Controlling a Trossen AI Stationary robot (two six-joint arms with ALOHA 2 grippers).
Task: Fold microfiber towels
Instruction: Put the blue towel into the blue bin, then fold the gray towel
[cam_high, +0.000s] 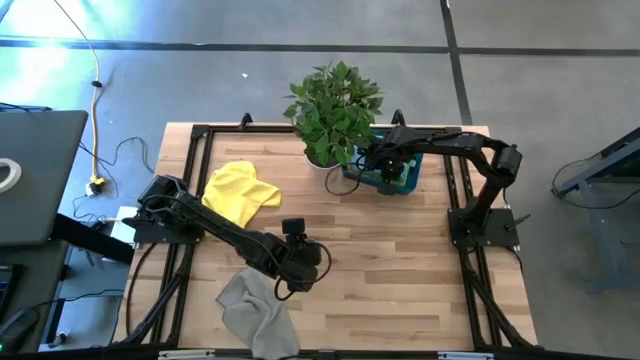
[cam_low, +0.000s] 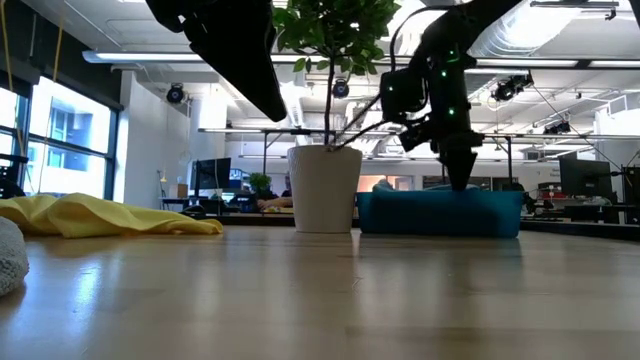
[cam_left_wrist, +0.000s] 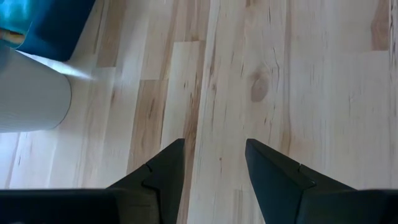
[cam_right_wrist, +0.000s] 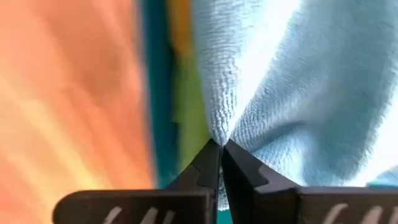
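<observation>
A yellow towel (cam_high: 240, 192) lies crumpled at the table's far left, and a grey towel (cam_high: 258, 315) lies crumpled near the front edge. More towels sit in the teal bin (cam_high: 404, 182) at the far right: a light blue towel (cam_right_wrist: 292, 81), an orange towel (cam_right_wrist: 68, 93) and a green towel (cam_right_wrist: 189, 118). My right gripper (cam_right_wrist: 221, 146) reaches down into the bin and is shut on the light blue towel. My left gripper (cam_left_wrist: 214, 149) stands open over bare wood at mid-table, just beyond the grey towel. My right gripper pinches a raised fold of the light blue towel (cam_right_wrist: 219, 132) between its two fingertips. The fingers come from above, pointing down into the bin. The cloth gathers into creases at the pinch and the rest of it lies in the bin.
A potted plant in a white pot (cam_low: 324, 188) stands right beside the bin, on its left, its leaves (cam_high: 335, 105) spreading over the far edge. A black frame rail (cam_high: 200, 130) runs around the table. Bare wood (cam_high: 400, 270) lies between the arms.
</observation>
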